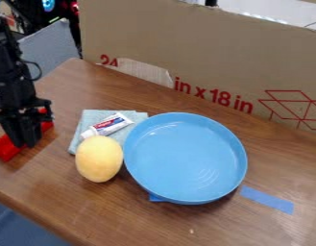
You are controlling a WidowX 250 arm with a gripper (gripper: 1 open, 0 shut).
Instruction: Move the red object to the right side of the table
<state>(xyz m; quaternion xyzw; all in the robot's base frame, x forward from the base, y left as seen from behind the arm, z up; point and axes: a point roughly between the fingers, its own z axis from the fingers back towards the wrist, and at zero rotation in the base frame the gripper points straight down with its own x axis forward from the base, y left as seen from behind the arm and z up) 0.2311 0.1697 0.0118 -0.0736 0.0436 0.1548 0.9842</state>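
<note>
Two dark fingers of the black robot hand (pixel 26 137) sit in front of the red ridged plastic block (pixel 7 149) at the brown wood-grain table's (pixel 154 216) left edge, nearly closed, nothing between them. Get a secure grip on it, then lift straight up before travelling right.

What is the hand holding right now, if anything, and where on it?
Nothing; the hand appears closed in front of the middle of the red block.

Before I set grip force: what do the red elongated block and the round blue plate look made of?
Red block: probably hard plastic, smooth, uniformly coloured. Blue plate: likely plastic, semi-gloss, soft sheen; glazed ceramic not excluded.
</note>
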